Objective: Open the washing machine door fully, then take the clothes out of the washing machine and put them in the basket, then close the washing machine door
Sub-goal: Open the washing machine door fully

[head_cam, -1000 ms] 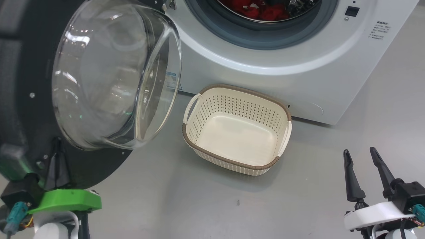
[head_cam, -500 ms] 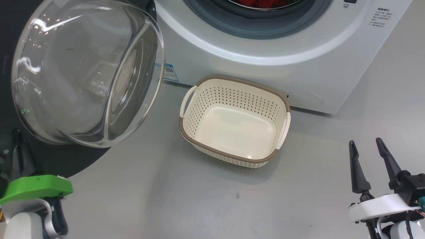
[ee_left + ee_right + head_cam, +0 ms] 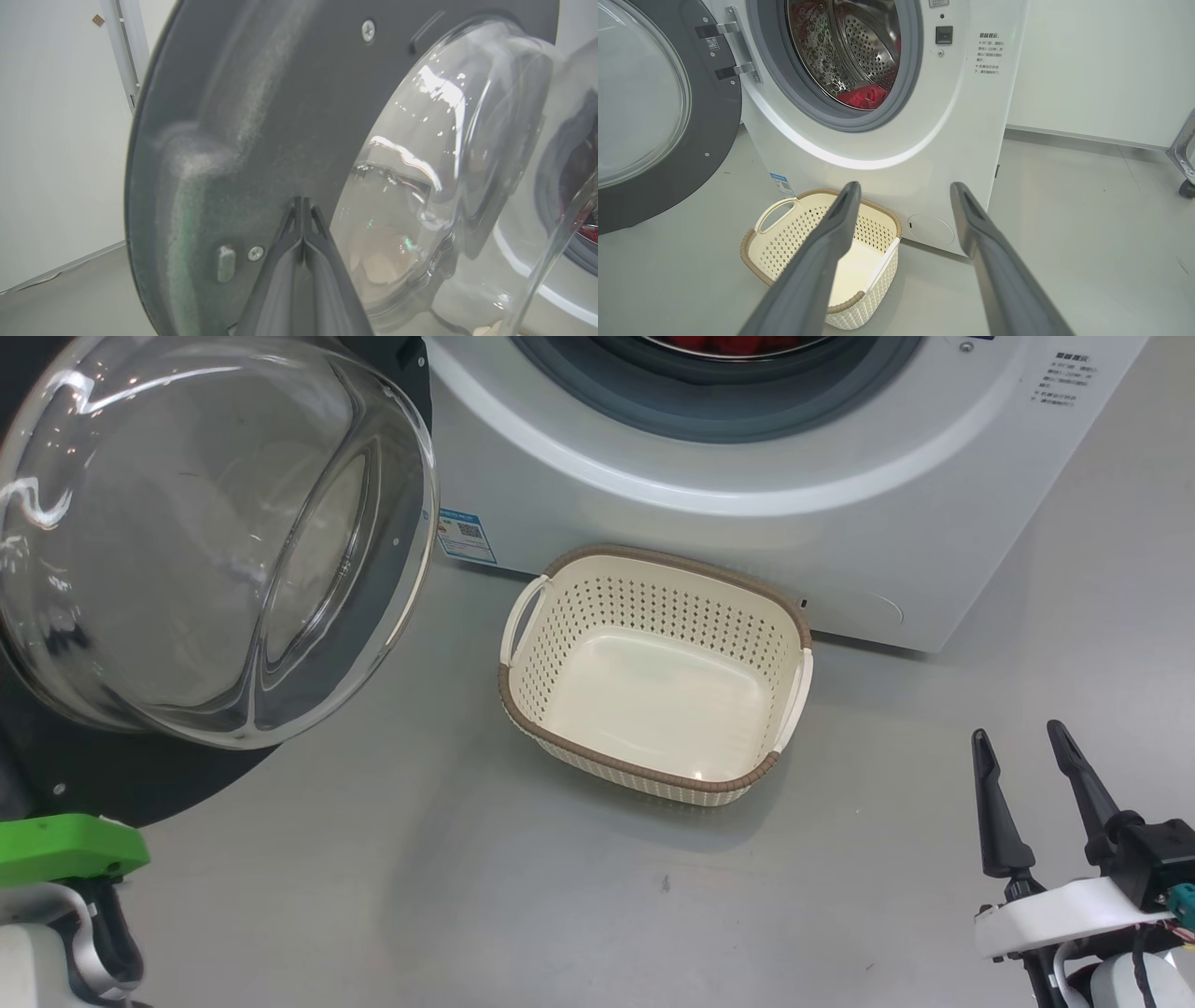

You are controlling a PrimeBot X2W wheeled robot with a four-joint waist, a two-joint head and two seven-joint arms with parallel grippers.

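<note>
Swung wider, the washing machine door (image 3: 103,775) leaves bare floor (image 3: 448,859) between its edge and my one basket (image 3: 653,560); left gripper (image 3: 302,203) (pinched shut) sits at its inner face, right gripper (image 3: 1018,735) gapes empty. Red laundry lies in the drum (image 3: 864,42).

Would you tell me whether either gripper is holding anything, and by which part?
Nothing is held. The left gripper is shut, its tips against the dark inner face of the door; the right gripper is open and empty.
</note>
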